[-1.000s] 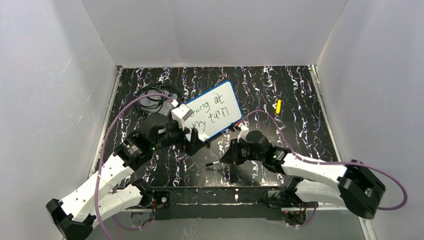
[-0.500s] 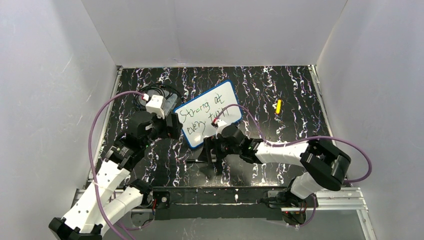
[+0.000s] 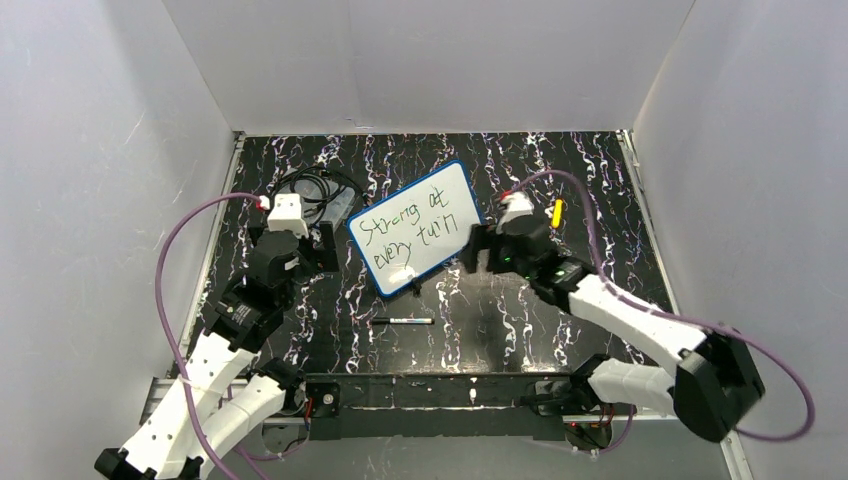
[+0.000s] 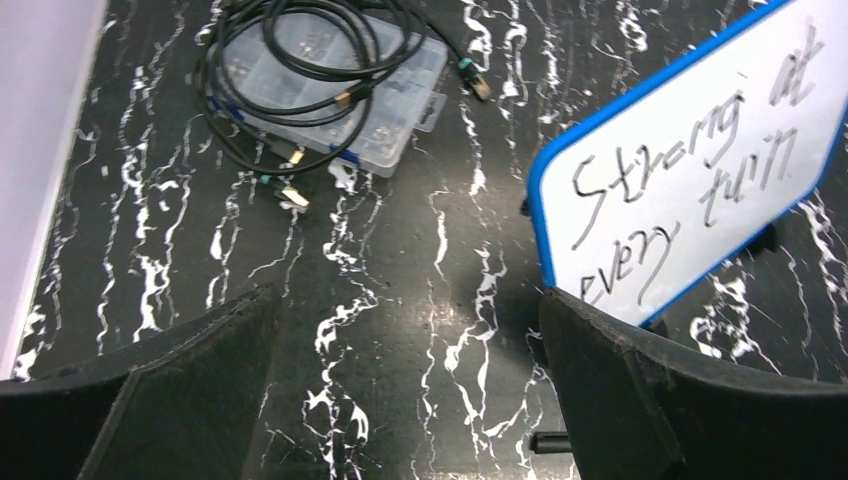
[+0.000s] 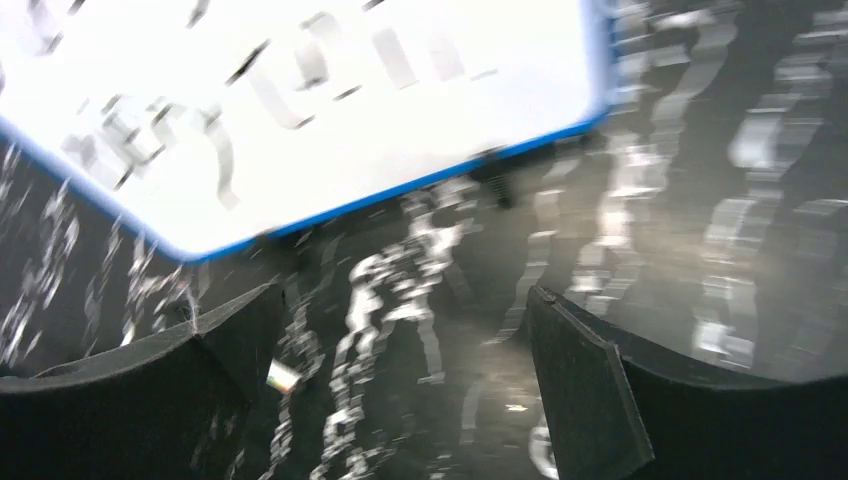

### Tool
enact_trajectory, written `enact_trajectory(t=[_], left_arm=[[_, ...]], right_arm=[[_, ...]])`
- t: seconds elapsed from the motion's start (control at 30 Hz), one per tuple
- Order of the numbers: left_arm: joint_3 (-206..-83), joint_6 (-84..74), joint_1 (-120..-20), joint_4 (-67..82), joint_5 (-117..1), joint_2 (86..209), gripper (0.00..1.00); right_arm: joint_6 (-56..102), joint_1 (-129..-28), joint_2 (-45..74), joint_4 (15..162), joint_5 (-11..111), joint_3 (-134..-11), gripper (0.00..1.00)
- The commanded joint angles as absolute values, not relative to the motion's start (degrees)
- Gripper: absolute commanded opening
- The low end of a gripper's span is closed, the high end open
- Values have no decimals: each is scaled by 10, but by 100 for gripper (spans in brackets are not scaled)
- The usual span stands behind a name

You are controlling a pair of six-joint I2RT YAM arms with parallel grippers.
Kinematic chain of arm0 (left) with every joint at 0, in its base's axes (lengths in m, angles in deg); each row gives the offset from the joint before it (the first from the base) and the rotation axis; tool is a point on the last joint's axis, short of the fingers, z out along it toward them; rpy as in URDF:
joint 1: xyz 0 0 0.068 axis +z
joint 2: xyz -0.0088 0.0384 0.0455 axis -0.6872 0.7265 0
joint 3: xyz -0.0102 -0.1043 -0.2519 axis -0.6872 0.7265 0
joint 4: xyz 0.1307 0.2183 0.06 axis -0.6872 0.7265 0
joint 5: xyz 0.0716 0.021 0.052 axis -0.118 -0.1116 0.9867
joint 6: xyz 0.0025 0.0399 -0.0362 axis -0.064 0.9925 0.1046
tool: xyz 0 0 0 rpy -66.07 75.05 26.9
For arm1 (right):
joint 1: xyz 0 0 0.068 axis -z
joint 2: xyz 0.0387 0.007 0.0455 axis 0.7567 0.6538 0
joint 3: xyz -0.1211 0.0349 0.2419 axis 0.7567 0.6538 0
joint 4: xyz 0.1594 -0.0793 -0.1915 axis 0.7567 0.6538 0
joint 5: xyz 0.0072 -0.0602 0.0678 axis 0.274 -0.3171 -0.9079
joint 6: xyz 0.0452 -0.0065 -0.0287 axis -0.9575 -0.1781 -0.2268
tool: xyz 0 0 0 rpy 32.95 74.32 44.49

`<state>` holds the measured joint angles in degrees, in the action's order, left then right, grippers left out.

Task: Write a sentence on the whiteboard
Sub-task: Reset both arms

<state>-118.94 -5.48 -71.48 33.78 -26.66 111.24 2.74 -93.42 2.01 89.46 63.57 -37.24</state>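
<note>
The whiteboard point(image 3: 417, 230), its sentence point(image 4: 660, 210) seemingly finished, lies toward the far edge of the desk point(image 3: 600, 180), long axis diagonal, between the left fingers point(image 4: 180, 400) and right fingers point(image 5: 600, 400), both spread and empty; the right look nearer.

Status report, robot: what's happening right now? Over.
Left gripper open, empty; right gripper open, empty. Blue-rimmed white whiteboard bears dark handwritten sentence, two lines. Thin black marker lies loose, apart from the board.
</note>
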Motion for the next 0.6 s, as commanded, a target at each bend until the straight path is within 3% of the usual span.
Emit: enact_trajectory(t=[0.0, 0.27, 0.57], left_arm=[[-1196, -76, -711, 345, -172, 1101, 98], [-1199, -67, -711, 346, -186, 1103, 98], [-1190, -56, -711, 338, -216, 1074, 98]], right_arm=[[61, -840, -79, 949, 740, -345, 99], [143, -821, -277, 917, 877, -290, 99], [168, -821, -312, 946, 911, -298, 99]])
